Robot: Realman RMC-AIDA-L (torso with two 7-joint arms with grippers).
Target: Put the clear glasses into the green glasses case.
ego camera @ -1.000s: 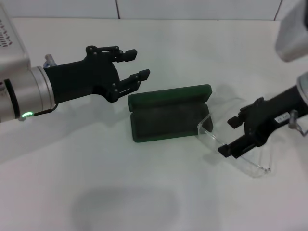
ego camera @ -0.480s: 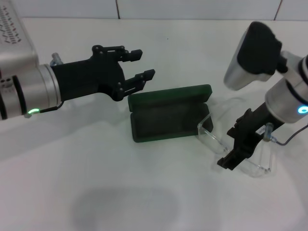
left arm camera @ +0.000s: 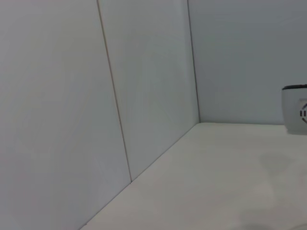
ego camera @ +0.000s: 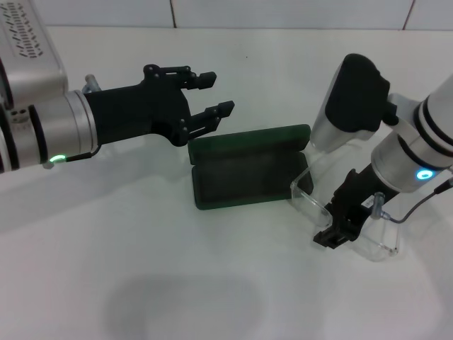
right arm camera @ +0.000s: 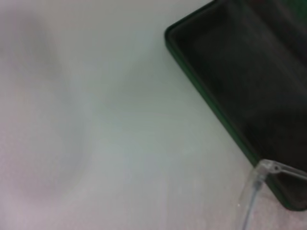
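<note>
The green glasses case (ego camera: 244,170) lies open at the middle of the table, its lid tipped back; one corner of it (right arm camera: 249,72) fills part of the right wrist view. The clear glasses (ego camera: 375,244) sit on the table just right of the case, one temple arm (ego camera: 303,185) beside the case's right end. That temple's end (right arm camera: 261,175) shows in the right wrist view. My right gripper (ego camera: 337,216) points down at the glasses' near left side, open, close to the table. My left gripper (ego camera: 218,92) hovers open behind the case's left end, holding nothing.
The white table (ego camera: 141,269) runs back to a tiled wall (ego camera: 283,13). My right arm's bulky white and black wrist (ego camera: 354,99) hangs above the case's right end. The left wrist view holds only wall, table and a white object (left arm camera: 295,110).
My right arm has swung in over the glasses and turned its gripper downward, tips now lower and closer to the table. The left gripper has crept slightly right. Case and glasses lie as before.
</note>
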